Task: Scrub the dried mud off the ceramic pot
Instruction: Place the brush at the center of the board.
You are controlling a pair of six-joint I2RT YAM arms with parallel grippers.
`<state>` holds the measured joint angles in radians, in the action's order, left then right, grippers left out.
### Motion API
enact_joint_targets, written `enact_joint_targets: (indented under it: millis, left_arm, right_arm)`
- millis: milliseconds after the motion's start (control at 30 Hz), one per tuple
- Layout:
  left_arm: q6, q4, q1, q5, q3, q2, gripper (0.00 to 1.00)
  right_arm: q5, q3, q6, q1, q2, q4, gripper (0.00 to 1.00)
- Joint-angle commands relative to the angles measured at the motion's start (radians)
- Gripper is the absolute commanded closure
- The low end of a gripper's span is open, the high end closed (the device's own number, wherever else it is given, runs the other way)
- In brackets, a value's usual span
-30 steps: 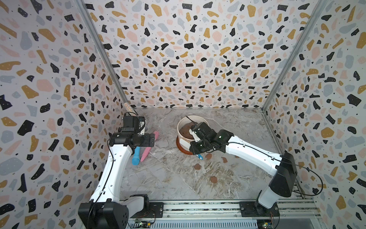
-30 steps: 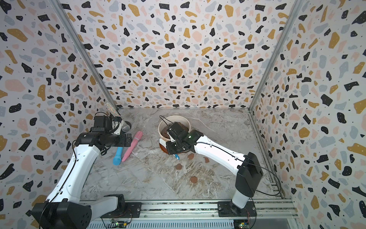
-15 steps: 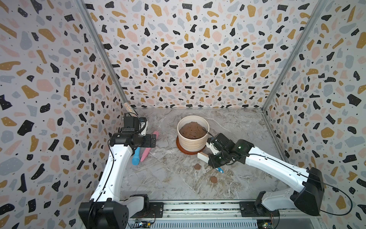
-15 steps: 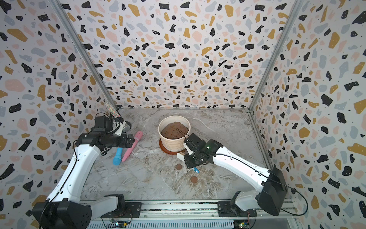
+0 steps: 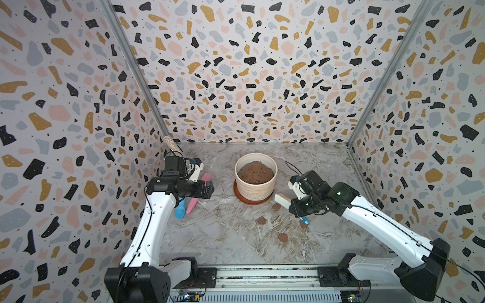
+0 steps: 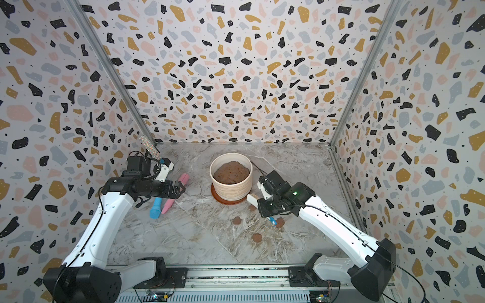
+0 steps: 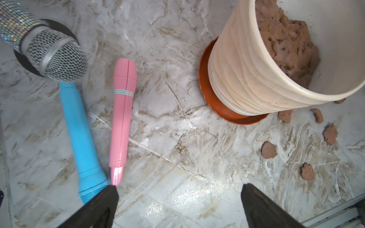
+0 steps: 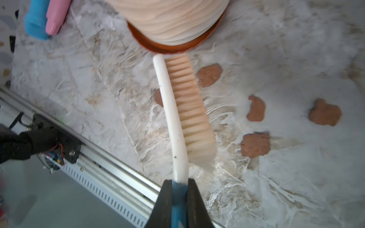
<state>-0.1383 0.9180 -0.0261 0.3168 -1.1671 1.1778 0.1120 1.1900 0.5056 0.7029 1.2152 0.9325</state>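
One ceramic pot (image 5: 256,187), holding a mound of soil (image 5: 256,171), stood on one saucer (image 5: 252,201) at mid-table, toward the far side. At least five blotches of dried mud (image 8: 255,145) lay on the table (image 5: 223,236), near and right of the pot. The right gripper (image 8: 178,189) was clamped on the blue handle of one brush (image 8: 175,118), whose head was just beside the saucer. The left gripper (image 7: 178,189), jaws spread wide, held nothing. Three microphones lay at left: silver (image 7: 55,57), blue (image 7: 79,128) and pink (image 7: 122,110). The table was marble-patterned, enclosed by three terrazzo-print walls (image 5: 249,78).

pot (image 7: 237,79): matt ribbed ceram. | table (image 7: 177,128): glossy marble-look | brush (image 8: 171,110): smooth plastic
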Motion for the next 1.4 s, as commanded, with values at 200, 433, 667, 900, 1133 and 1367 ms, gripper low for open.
enact_joint_targets:
  millis: [200, 433, 667, 900, 1133, 1367]
  left_arm:
    - [-0.132, 0.001, -0.004, 0.038, 0.022, -0.040, 0.00]
    - [-0.140, -0.023, -0.005, 0.037, 0.072, -0.052, 0.00]
    - [-0.137, -0.040, -0.005, 0.047, 0.116, -0.095, 0.00]
    - [-0.131, -0.082, -0.005, 0.051, 0.187, -0.133, 0.00]
    - [-0.104, -0.103, -0.005, 0.058, 0.205, -0.119, 0.00]
    - [-0.102, -0.118, -0.006, 0.040, 0.242, -0.154, 0.00]
  right_arm:
    - [-0.217, 0.000, 0.007, -0.280, -0.081, -0.107, 1.00]
    - [-0.257, -0.020, -0.122, -0.451, 0.019, -0.332, 1.00]
    - [-0.188, 0.024, -0.183, -0.495, 0.274, -0.536, 1.00]
    - [-0.115, 0.086, -0.240, -0.542, 0.502, -0.478, 1.00]
    - [-0.080, 0.114, -0.260, -0.585, 0.679, -0.481, 1.00]
    - [-0.069, 0.190, -0.268, -0.589, 0.783, -0.432, 0.90]
